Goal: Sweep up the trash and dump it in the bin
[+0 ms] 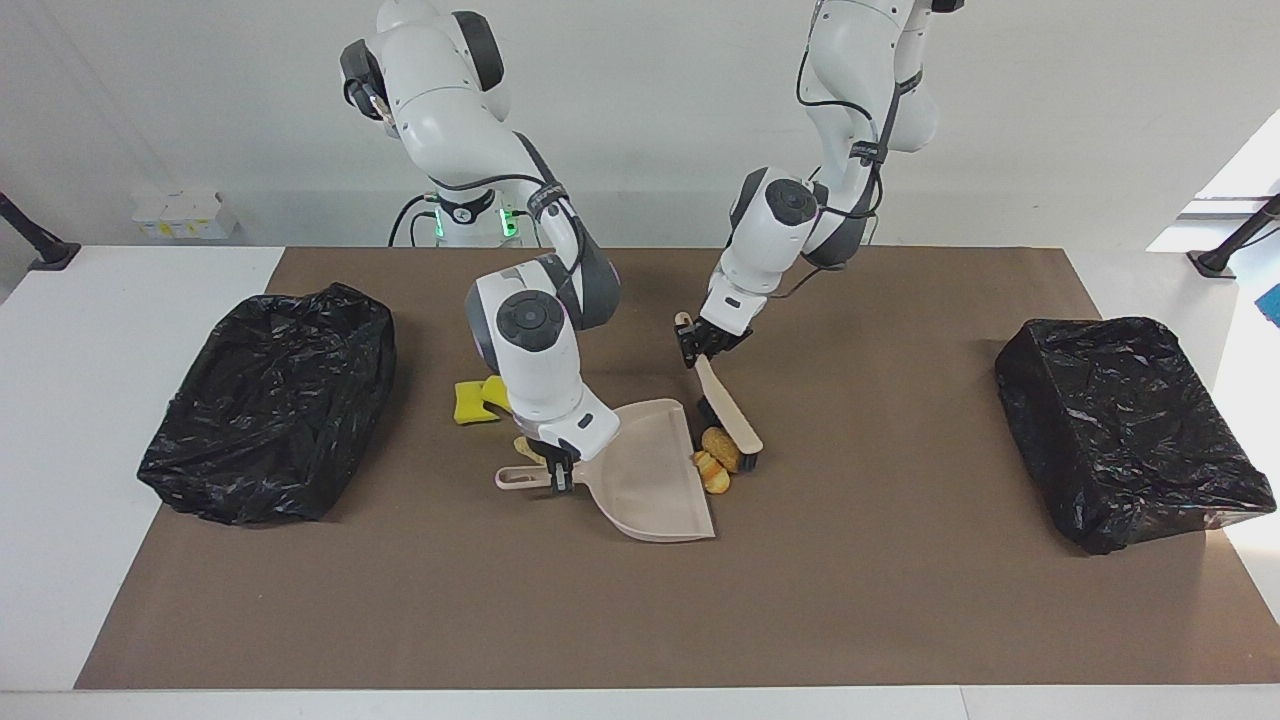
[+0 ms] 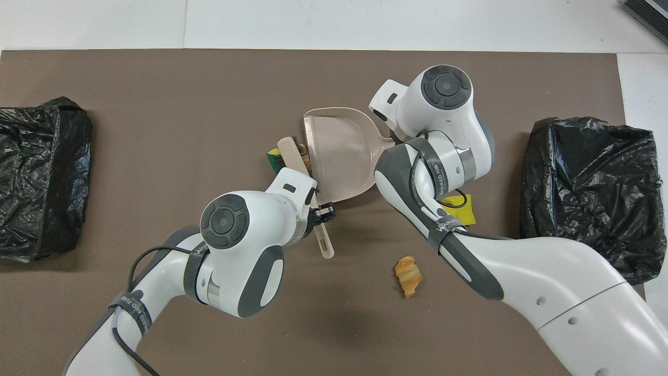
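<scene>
In the facing view, the handle of the smooth beige plastic dustpan [image 1: 655, 480] is clamped by the fingers of the right gripper [image 1: 560, 480], and the flat beige handle of the brush [image 1: 725, 415] is pinched by the left gripper [image 1: 698, 345]. Lumpy orange-brown trash pieces [image 1: 715, 460] are pressed between the dark bristles and the dustpan's open lip, well below the left fingers. Yellow sponge chunks [image 1: 478, 398] are seen beside the right arm. In the overhead view, a tan croissant-shaped lump [image 2: 408, 275] is seen nearer the robots, and crinkled black bag-lined bins [image 2: 589, 193] stand at both table ends.
</scene>
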Controlling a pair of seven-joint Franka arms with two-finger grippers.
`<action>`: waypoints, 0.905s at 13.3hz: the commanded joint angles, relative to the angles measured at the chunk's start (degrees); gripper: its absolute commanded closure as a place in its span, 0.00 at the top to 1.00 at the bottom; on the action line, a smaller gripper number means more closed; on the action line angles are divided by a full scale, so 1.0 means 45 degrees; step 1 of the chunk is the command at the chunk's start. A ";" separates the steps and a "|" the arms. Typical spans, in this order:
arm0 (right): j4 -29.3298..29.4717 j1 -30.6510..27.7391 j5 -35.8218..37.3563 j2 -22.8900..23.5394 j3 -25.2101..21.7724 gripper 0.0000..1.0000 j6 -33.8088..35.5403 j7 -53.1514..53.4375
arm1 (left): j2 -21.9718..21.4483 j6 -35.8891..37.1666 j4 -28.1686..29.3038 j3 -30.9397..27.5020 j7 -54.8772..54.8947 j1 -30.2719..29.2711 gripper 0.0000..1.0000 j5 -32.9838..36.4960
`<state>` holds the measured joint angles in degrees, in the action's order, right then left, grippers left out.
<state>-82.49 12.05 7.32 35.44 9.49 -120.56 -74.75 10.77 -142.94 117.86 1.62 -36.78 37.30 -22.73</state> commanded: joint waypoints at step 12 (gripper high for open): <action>0.1026 0.1599 0.3939 0.0132 0.0098 0.00 0.3216 0.3895 | 0.0069 0.4223 -0.1602 0.0049 0.0223 -0.3284 0.00 0.1592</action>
<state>-79.46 19.39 22.47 35.37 9.58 -108.46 -59.90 12.57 -127.53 111.18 1.33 -36.26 25.93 -17.86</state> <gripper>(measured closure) 0.683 0.740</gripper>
